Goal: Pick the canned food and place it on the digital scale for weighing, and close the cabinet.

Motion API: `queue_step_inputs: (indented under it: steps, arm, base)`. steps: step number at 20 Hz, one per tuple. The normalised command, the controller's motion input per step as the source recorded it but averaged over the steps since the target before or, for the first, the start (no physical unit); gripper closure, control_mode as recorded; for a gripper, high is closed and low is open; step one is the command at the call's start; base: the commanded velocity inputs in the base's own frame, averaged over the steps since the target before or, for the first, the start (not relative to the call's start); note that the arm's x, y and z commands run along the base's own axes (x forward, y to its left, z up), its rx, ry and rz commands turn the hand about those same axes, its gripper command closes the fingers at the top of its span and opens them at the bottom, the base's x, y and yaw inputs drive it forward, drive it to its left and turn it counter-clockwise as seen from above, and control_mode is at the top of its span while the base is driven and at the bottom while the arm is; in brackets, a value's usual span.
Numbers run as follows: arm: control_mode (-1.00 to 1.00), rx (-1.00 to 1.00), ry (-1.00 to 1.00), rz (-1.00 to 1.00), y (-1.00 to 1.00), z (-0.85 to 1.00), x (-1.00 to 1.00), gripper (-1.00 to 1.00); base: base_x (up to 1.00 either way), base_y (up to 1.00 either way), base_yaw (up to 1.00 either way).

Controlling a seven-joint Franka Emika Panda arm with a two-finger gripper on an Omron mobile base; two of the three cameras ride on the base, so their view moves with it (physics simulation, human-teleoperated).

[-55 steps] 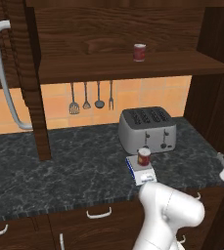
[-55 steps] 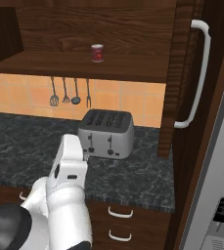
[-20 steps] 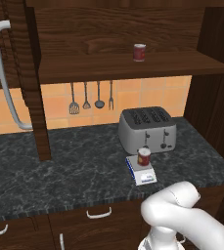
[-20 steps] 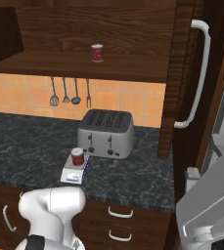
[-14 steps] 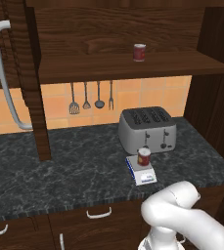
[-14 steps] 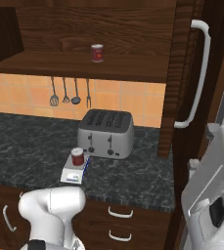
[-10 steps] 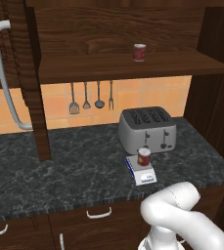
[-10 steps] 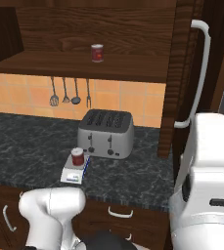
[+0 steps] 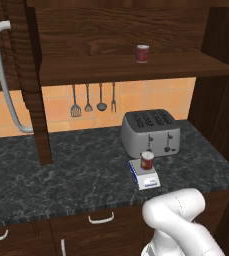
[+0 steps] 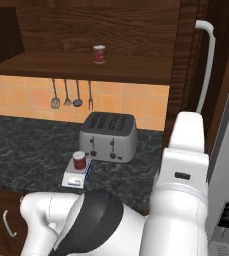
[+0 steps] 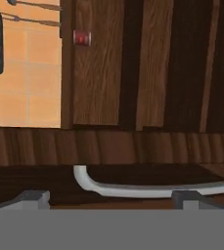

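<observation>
The canned food (image 9: pixel 147 161) (image 10: pixel 79 160), a small dark red tin, stands upright on the digital scale (image 9: pixel 147 179) (image 10: pixel 75 180) in front of the toaster. The cabinet (image 9: pixel 33 75) (image 10: pixel 186 60) hangs open above the counter, both doors swung out. In the hand view my gripper (image 11: pixel 111 199) is open, its fingertips (image 11: pixel 33 197) wide apart with nothing between them. It faces the wood of the right cabinet door (image 11: pixel 108 146), whose silver bar handle (image 11: pixel 147 189) (image 10: pixel 206 65) runs across just beyond the tips. My white arm (image 10: pixel 182 170) rises in front of that door.
A second red can (image 9: pixel 142 53) (image 10: pixel 99 54) (image 11: pixel 81 37) sits on the cabinet shelf. A silver four-slot toaster (image 9: pixel 150 132) (image 10: pixel 109 136) stands behind the scale. Utensils (image 9: pixel 93 100) hang on the orange tiled wall. The left door's handle (image 9: pixel 6 80) juts out at the far left.
My arm has swung right and up toward the right cabinet door, now looming large in the right base view. The can and the scale have not moved. The gripper stayed open.
</observation>
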Motion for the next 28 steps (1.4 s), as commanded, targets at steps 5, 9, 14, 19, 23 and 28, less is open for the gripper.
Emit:
queue_step_inputs:
  steps: [5,9,14,19,23,28]
  arm:
    - [-1.0,0.01,-0.23,0.0,-0.51,-0.13,-0.04,-1.0]
    - [-1.0,0.02,-0.3,0.0,-0.1,-0.16,0.15,-1.0]
    - [-1.0,0.07,-0.05,0.03,-0.12,-0.06,0.69,-1.0]
    - [-1.0,0.04,0.0,0.05,-0.05,-0.08,0.79,-1.0]
    - [-1.0,0.02,0.0,0.09,0.21,-0.03,0.8,-1.0]
    - [-1.0,0.0,0.0,0.11,0.85,0.0,0.74,-1.0]
  base:
    - [0.0,0.0,0.0]
    - [0.0,0.0,0.0]
    - [0.0,0.0,0.0]
    - [0.0,0.0,0.0]
    - [0.0,0.0,0.0]
    - [0.0,0.0,0.0]
